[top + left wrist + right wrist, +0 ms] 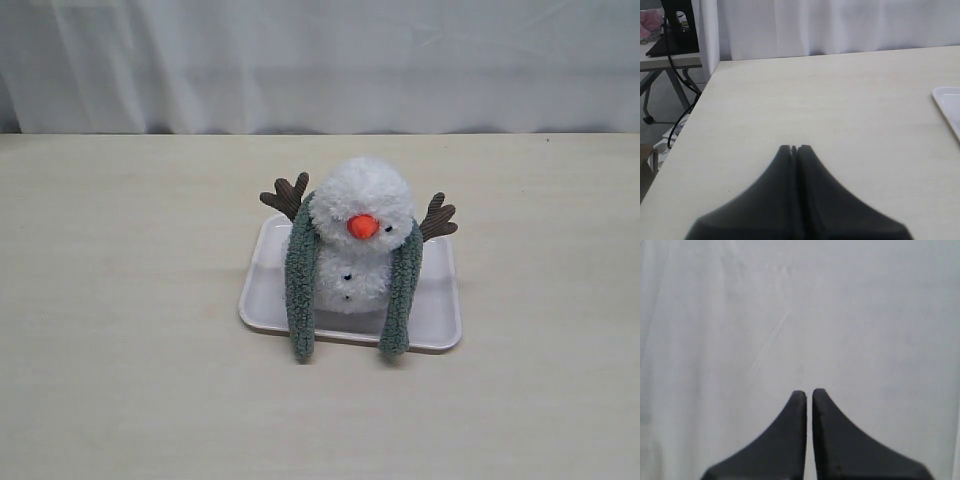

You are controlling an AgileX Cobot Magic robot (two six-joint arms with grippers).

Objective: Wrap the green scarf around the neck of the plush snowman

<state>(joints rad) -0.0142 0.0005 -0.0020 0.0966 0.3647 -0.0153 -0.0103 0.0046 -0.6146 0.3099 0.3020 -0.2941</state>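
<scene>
The plush snowman (pixel 358 245) sits upright on a white tray, with an orange nose and brown twig arms. The green scarf (pixel 301 290) is draped behind its neck; both ends hang down the front, one on each side, past the tray's front rim. The neck itself is covered by the scarf and fluff. Neither arm shows in the exterior view. My left gripper (pixel 794 148) is shut, empty, over bare table away from the snowman. My right gripper (pixel 809 392) is shut with nothing between its fingers, facing a white curtain.
The white tray (pixel 438 310) lies at the middle of the pale wooden table (pixel 120 300); its corner (pixel 947 102) shows in the left wrist view. A white curtain (pixel 320 60) hangs behind. The table's left edge (pixel 685 130) drops to floor with cables.
</scene>
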